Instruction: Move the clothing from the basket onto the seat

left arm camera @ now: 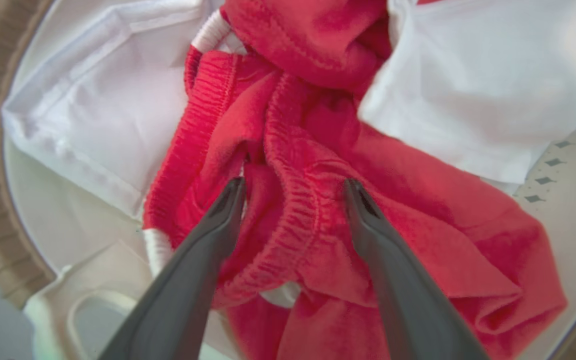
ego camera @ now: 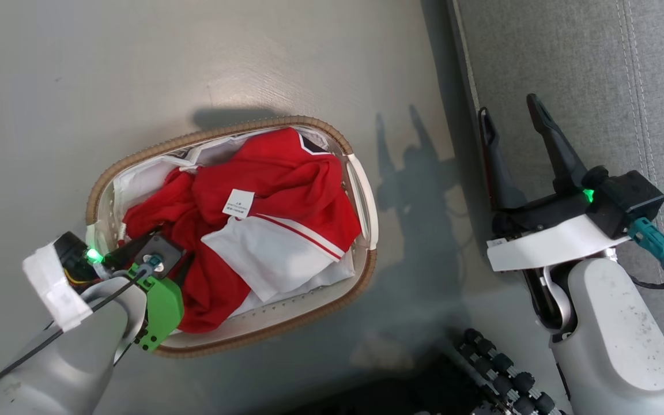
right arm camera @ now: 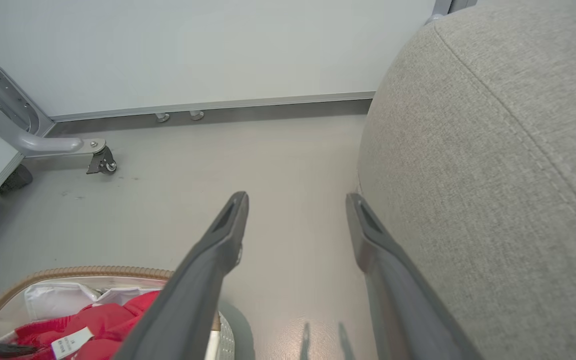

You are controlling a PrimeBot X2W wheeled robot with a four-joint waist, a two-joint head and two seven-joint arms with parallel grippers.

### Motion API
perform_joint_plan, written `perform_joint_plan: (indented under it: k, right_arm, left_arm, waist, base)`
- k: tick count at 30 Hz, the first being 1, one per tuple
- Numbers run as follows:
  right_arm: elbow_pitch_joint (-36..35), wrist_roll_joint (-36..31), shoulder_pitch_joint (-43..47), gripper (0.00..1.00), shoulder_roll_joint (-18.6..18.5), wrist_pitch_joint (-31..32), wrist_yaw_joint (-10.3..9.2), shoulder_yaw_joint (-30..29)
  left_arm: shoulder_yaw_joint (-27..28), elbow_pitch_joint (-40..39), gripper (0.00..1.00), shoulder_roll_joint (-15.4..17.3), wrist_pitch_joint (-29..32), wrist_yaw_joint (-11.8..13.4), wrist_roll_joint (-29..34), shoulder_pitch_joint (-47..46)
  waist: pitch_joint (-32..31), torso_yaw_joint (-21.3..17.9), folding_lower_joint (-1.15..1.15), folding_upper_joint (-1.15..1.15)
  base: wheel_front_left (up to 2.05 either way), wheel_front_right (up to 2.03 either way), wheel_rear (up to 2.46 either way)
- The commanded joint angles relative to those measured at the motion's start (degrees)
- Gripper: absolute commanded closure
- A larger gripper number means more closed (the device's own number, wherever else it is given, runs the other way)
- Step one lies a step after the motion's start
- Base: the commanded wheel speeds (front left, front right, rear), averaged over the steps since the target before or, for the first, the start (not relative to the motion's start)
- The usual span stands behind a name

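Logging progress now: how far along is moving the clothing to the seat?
Done: nothing visible; the clothing lies in the basket. In hand: the open left end effector straddles a red fold. Remaining: grip, lift, carry to the seat; right end effector is open.

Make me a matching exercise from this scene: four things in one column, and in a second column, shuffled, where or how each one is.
Column one:
1. clothing
2. basket
3. left pincer
4. right pincer

Column two:
A. open and empty, beside the seat
B. standing on the floor
C. open, tips down in the clothing
D. heaped inside the basket

Pairs: 1-D, 2-B, 3-C, 4-A.
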Motion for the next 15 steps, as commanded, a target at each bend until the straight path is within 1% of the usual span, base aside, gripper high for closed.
perform_joint_plan:
  k: [1, 9, 15]
  right_arm:
    - [-0.22, 0.50, -0.59, 0.00, -0.13, -0.29, -0.06, 0.40]
    - [-0.52, 1.81, -0.97, 0.00, -0.13, -0.29, -0.06, 1.71]
    - [-0.94, 2.44, -1.58, 0.00, -0.13, -0.29, -0.06, 2.35]
  left_arm:
    - [-1.20, 0.75, 0.00, -0.43, 0.52, 0.08, -0.33, -2.00]
    - [-8.41, 3.13, 0.00, -1.82, 3.14, 0.08, -2.29, -6.34]
    - [-10.60, 3.77, 0.00, -1.43, 4.03, 0.08, -2.76, -7.79]
  waist:
    - [0.82, -0.58, 0.00, 0.00]
    - [2.63, -1.31, 0.00, 0.00]
    - [3.84, -2.11, 0.00, 0.00]
  base:
    - [0.00, 0.00, 0.00]
    - [0.00, 0.00, 0.00]
    - [0.00, 0.00, 0.00]
